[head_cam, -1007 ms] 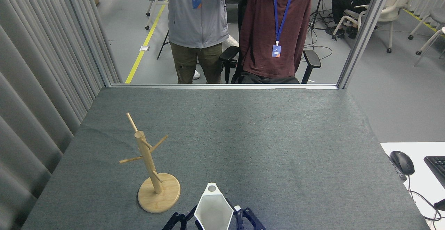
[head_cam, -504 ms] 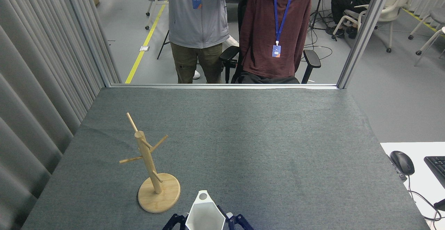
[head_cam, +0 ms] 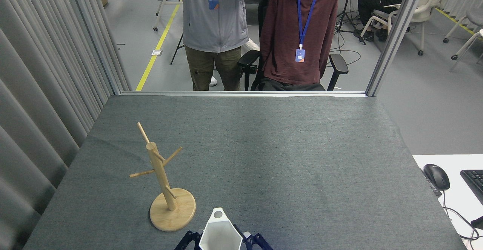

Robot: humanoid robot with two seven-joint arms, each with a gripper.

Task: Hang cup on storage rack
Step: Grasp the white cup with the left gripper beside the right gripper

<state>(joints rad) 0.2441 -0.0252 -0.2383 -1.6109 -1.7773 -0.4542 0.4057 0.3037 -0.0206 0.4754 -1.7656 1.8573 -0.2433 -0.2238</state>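
Observation:
The white faceted cup (head_cam: pixel 220 236) shows at the bottom edge, just left of centre, mouth up. Its rim tab with the round hole (head_cam: pixel 218 214) points away from me. Dark fingers (head_cam: pixel 188 241) flank the cup on both sides. They look like my right gripper (head_cam: pixel 222 243), shut on the cup; its arm is cut off by the frame edge. The wooden storage rack (head_cam: pixel 166 189) stands upright on its disc base to the cup's left, a short gap away, with thin pegs angled up from its post. My right gripper is in view.
Grey felt covers the table (head_cam: pixel 283 159). A pleated curtain (head_cam: pixel 41 91) runs along the left side. Beyond the far edge, one person (head_cam: pixel 213 23) stands and another (head_cam: pixel 298 34) sits. A mouse (head_cam: pixel 436 176) and a keyboard (head_cam: pixel 473 180) lie on a white desk at the right.
The cup and the gripper holding it have slid down and slightly left in the view, nearer the rack's base. The rack has not moved.

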